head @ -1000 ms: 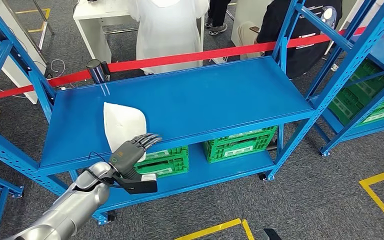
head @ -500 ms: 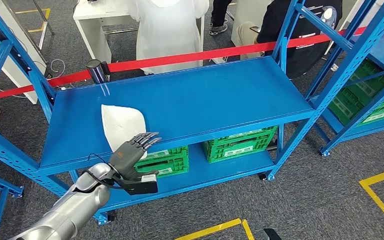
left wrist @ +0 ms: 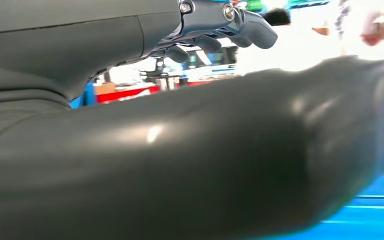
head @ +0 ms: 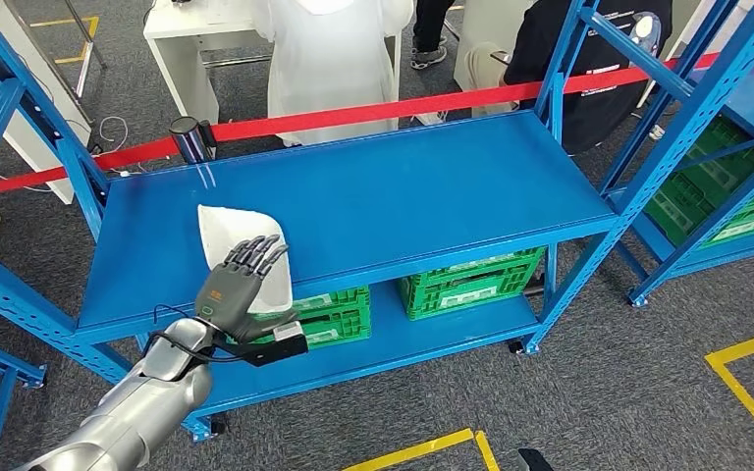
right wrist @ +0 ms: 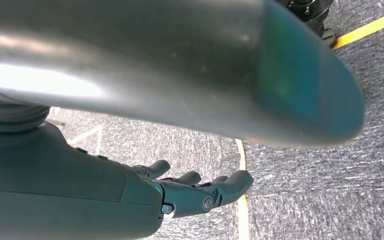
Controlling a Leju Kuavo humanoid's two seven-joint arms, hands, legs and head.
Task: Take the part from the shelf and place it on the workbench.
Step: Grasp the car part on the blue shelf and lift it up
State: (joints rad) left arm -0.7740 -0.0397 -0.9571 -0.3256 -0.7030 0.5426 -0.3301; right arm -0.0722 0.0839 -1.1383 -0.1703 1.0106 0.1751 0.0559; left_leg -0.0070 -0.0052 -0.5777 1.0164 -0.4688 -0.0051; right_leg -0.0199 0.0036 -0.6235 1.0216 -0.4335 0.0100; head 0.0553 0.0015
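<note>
White part (head: 239, 250) lies on blue shelf (head: 373, 201), top deck, near front-left edge. Looks thin, light, stiff, slippery shell; you take it by near rim. Left hand (head: 235, 287) over it, fingers spread, gripping nothing. Right hand (right wrist: 200, 192) hangs, fingers loosely apart, empty.

Glossy blue painted-metal shelf (head: 403, 196), smooth white part (head: 226, 235) (plastic-looking), matt grey carpet floor (head: 648, 383).

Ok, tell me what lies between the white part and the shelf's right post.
Head view: bare blue shelf top between the white part and the right post.
</note>
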